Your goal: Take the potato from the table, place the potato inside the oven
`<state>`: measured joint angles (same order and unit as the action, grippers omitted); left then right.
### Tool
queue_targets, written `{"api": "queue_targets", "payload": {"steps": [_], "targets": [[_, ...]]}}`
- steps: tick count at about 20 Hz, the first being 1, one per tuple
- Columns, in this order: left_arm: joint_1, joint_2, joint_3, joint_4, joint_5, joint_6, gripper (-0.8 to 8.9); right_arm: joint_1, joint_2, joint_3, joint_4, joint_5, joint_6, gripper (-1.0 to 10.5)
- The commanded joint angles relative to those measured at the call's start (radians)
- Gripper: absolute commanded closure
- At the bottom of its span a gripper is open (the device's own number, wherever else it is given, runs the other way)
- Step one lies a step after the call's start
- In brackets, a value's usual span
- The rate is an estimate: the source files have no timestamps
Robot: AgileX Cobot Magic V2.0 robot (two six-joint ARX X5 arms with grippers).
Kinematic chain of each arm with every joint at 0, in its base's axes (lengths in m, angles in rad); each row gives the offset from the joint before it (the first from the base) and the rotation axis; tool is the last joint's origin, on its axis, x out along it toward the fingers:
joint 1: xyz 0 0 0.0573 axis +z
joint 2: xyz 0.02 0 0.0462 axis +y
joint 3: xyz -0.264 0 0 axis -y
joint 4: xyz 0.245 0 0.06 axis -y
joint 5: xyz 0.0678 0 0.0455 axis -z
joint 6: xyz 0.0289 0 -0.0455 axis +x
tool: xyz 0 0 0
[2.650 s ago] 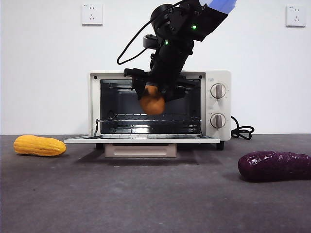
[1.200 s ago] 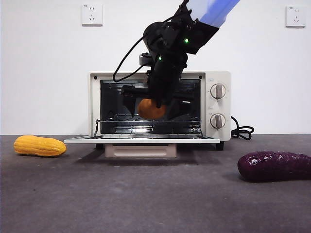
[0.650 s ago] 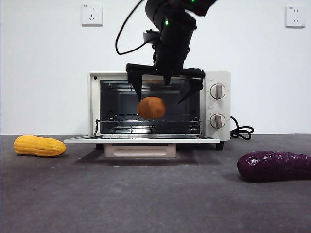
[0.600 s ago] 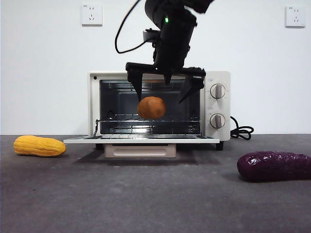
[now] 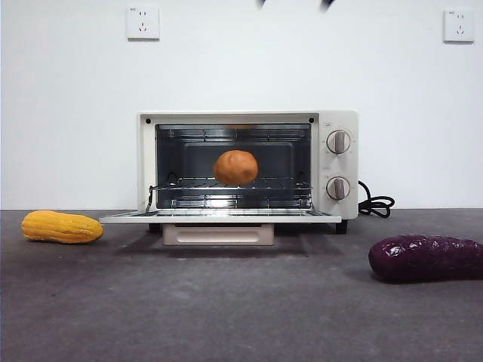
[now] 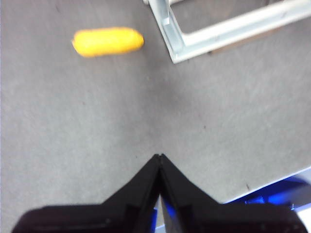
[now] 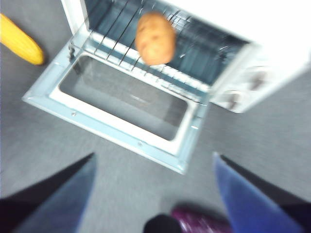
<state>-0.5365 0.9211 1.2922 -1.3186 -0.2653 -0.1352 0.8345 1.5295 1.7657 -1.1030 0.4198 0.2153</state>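
Front view: potato point(image 5: 236, 167) crosswise on oven point(image 5: 339, 154) rack

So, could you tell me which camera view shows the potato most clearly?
The front view: the potato sits sharp and centred on the oven rack. The right wrist view shows it from above but blurred; the left wrist view does not show it.

The oven point(image 5: 247, 172) stands at the back of the table point(image 5: 226, 309), its door point(image 5: 219, 216) dropped flat toward the front. The potato point(image 5: 235, 167) sits on the rack point(image 5: 234, 183) inside. The corn point(image 5: 61, 226) lies left of the oven, the eggplant point(image 5: 426, 258) right and nearer the front.
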Motion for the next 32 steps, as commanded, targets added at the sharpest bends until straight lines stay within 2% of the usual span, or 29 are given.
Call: {"api": "queue_targets", "payload": {"steps": [1,2,4,8,13,15,17,19,21,26,32], "targets": [[0.023,0.065,-0.006,0.053,0.052,-0.009,8.21,0.012,-0.123,-0.001,-0.047,0.007,-0.010,8.0],[0.037,0.096,-0.006,0.090,0.139,-0.005,8.21,0.013,-0.185,-0.001,-0.077,0.007,-0.009,9.1],[0.071,0.150,-0.006,0.167,0.240,0.006,8.21,0.018,-0.292,-0.001,-0.138,0.004,0.023,9.2],[0.187,0.295,-0.007,0.256,0.359,0.024,8.22,0.018,-0.476,-0.001,-0.241,0.003,0.070,9.2],[0.355,0.563,-0.007,0.357,0.557,0.029,8.21,0.018,-0.623,-0.002,-0.274,-0.012,0.074,9.5],[0.399,0.676,-0.007,0.382,0.563,0.003,8.21,0.018,-0.662,-0.002,-0.275,-0.013,0.079,9.5],[0.431,0.773,-0.007,0.404,0.617,-0.006,8.21,0.018,-0.688,-0.002,-0.274,-0.012,0.081,9.5],[0.449,0.844,-0.007,0.458,0.672,-0.059,8.21,0.017,-0.696,-0.002,-0.274,-0.011,0.094,9.5],[0.451,0.890,-0.007,0.522,0.685,-0.133,8.21,0.017,-0.696,-0.002,-0.274,-0.011,0.099,9.5],[0.432,0.954,-0.007,0.569,0.660,-0.217,8.21,0.017,-0.694,-0.002,-0.274,-0.008,0.104,9.5],[0.382,0.966,-0.007,0.655,0.704,-0.331,8.21,0.017,-0.694,-0.002,-0.275,-0.007,0.103,9.5]]}}
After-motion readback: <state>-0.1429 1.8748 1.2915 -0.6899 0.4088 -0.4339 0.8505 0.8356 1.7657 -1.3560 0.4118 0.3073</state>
